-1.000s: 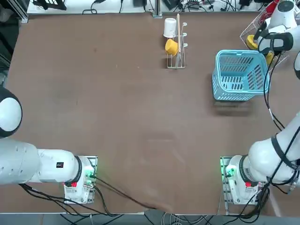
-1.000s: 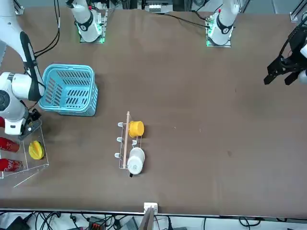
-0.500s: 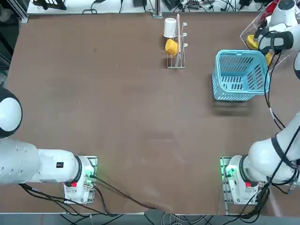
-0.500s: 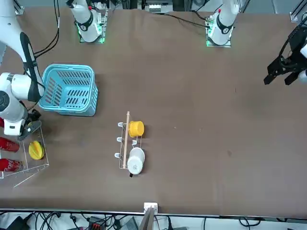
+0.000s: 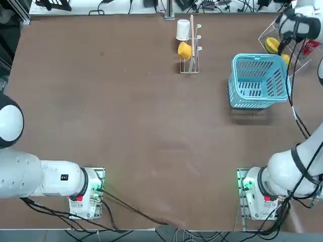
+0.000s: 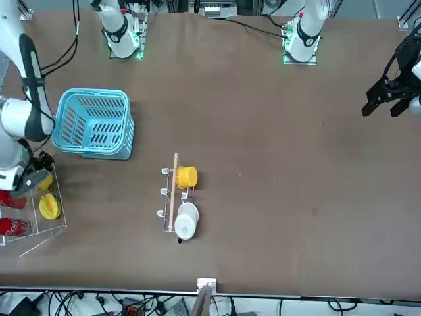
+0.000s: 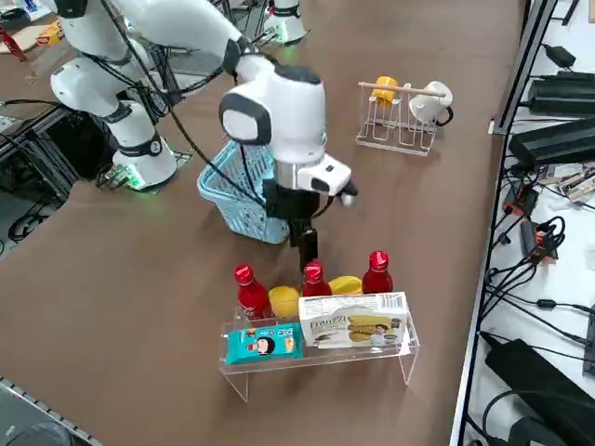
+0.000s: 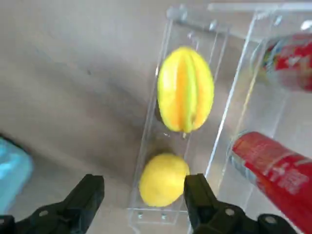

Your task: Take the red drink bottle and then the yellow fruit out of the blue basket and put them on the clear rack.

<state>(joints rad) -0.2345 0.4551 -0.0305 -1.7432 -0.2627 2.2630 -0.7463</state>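
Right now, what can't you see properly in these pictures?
- The box's back: turned away in the right side view.
- The rack's far side: cut off by the edge in the right wrist view.
- The lower part of the middle bottle: behind the box in the right side view.
- The small writing on the blue packet: too small in the right side view.

White right arm (image 5: pixel 281 174) with black joint bands (image 7: pixel 299 73) and black cables (image 5: pixel 293 84); black right tool (image 8: pixel 144 187), round screws (image 8: pixel 229 212), at the top view's two o'clock.
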